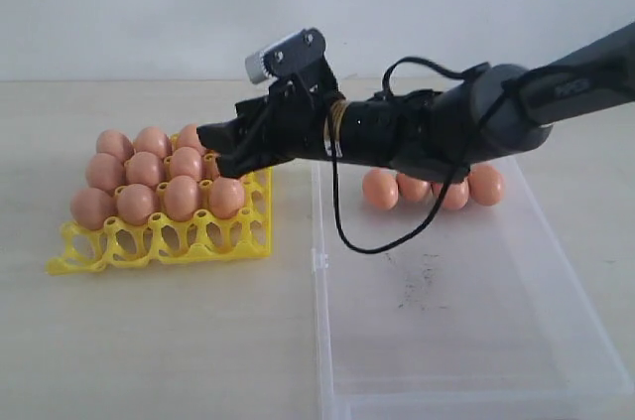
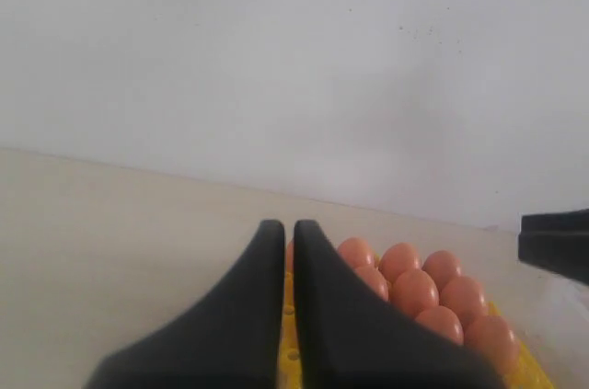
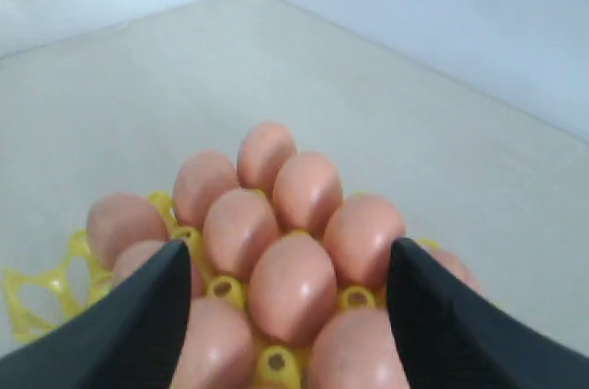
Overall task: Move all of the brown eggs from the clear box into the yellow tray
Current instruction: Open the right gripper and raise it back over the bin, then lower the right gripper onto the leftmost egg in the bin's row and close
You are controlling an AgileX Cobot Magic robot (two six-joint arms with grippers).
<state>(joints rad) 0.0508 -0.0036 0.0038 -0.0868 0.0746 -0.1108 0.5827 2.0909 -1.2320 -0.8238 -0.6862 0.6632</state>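
Hiding some brown eggs, right pincer is spread, left pincer pressed together.

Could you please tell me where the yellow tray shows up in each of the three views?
Exterior view: the yellow tray sits left of centre, beside the clear box.
Left wrist view: a yellow sliver in the picture's lower right corner, past the shut left gripper.
Right wrist view: the picture's lower half, framed by the open right gripper.
Shared landmark: the brown eggs packed in its cups.
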